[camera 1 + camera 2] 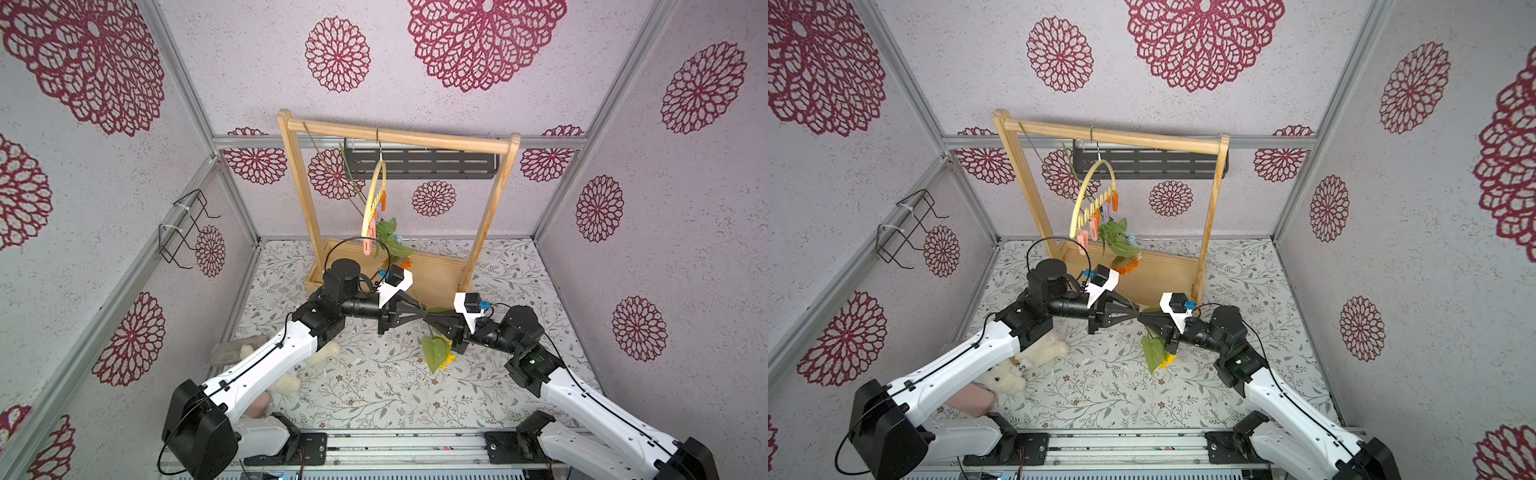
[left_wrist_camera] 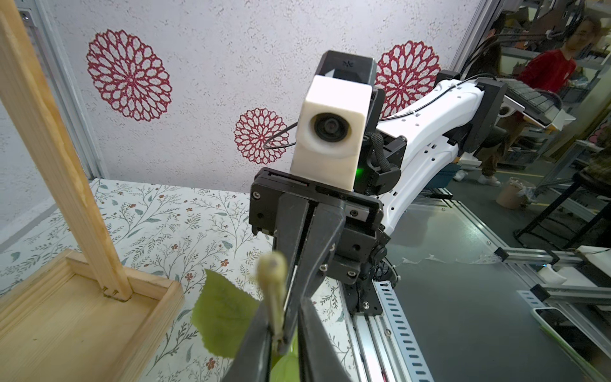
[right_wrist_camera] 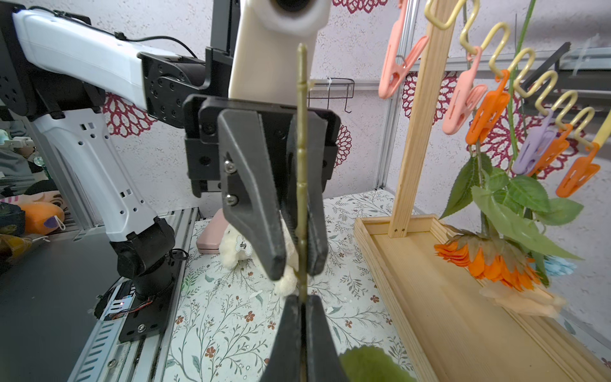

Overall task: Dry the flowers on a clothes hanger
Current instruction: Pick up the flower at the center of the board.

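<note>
We see the R hand clamped tight on the stem of the sunflower, in mid-air above the table. The L hand faces it tip to tip. It's narrow, w/ one finger each side of the same stem, just past the R hand's grip. We can't tell if both fingers press on the stem. In both top views the two hands meet nose to nose btwn the arms. The sunflower hangs below them, yellow head down, w/ a broad green leaf beside it.

Further back stands the wooden rack, its tray on the table. The clothes hanger hangs by its hook from the rack's top bar. Pink, orange & lilac pegs dangle from its wavy bar. Three flowers hang from the hanger, heads down: an orange flower, a pale blue flower behind it, and a peach flower lowest, just over the tray.

Under the L arm a white plush toy and a pink case lie on the table. On the L wall there's a black wire rack, and on the back wall a black shelf.
</note>
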